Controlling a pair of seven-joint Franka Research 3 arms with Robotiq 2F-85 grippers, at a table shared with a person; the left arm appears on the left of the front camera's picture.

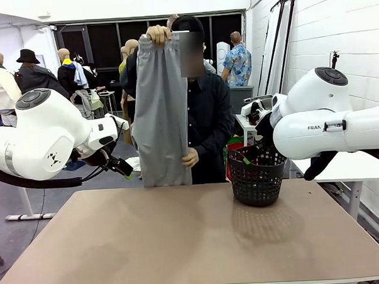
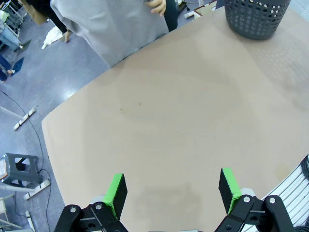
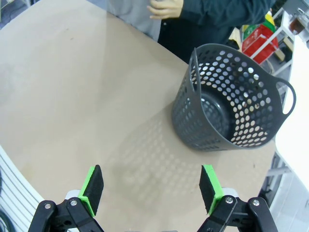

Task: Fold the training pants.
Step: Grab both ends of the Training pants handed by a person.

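Note:
A person at the far side of the table holds the light-grey training pants (image 1: 159,112) up in the air, one hand at the waistband, the other hand (image 1: 190,158) near the lower hem. The pants hang folded lengthwise above the table's far edge; their lower part (image 2: 108,29) appears in the left wrist view. My left gripper (image 2: 173,189) is open above the bare table, far from the pants. Open too, my right gripper (image 3: 151,186) hovers over the table just short of the black mesh basket (image 3: 229,104). Nothing lies between either pair of fingers.
The black mesh basket (image 1: 258,174) stands on the tan table (image 1: 181,237) at the far right, and looks empty from above. My arms hang back at the left and right sides of the table. A white table (image 1: 351,166) stands to the right.

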